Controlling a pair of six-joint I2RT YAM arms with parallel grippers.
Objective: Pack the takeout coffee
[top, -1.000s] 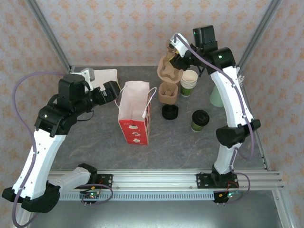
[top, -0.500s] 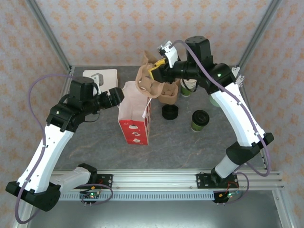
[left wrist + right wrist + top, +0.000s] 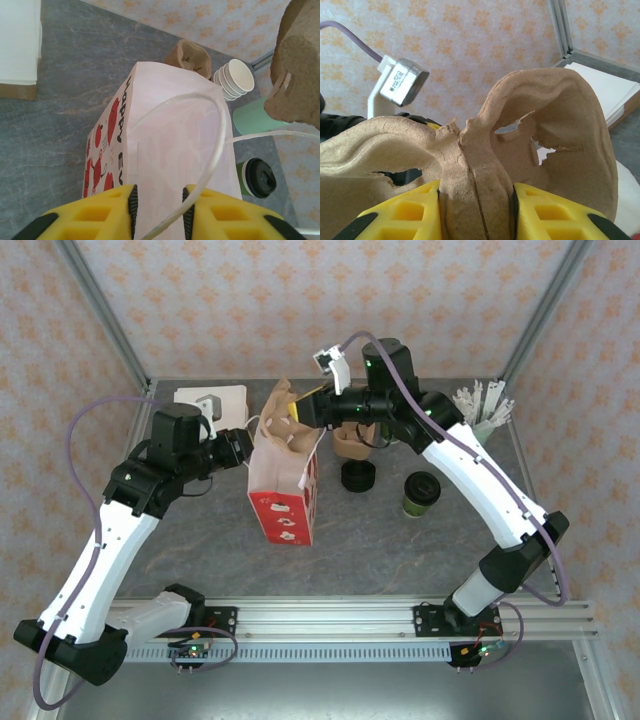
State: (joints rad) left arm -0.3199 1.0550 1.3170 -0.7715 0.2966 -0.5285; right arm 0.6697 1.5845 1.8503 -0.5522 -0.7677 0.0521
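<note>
- Broadly, on the grey table [image 3: 190,540]: packing hardly begun, judging by the layout, with no drink inside anything yet.
- Standing upright mid-table, a white and red paper bag [image 3: 283,495], mouth up and ready to be filled.
- Hanging tilted just above the bag's mouth, a brown pulp cup carrier [image 3: 283,418], not yet lowered in. Probably meant to go in first as a seat for the cup.
- Sitting upright on the table to the right of the bag, the takeout coffee [image 3: 421,493]: dark green, black lid on, untouched. Near a stack of black lids [image 3: 357,476] and clear of the bag.
- Clamped on the carrier's central ridge, the right claw [image 3: 475,200], both pads pressed into the pulp. Well apart from the coffee, up and to the left of it in the top view.
- Set around the bag's white handle cord, the left claw [image 3: 159,210], narrowed to a small gap. No actual pinch on the cord yet. Across the bag from the coffee, so well apart from it too.
- Left to do, as a judgement: seat the carrier in the bag, free a claw, fetch the lidded cup, set it inside upright.
</note>
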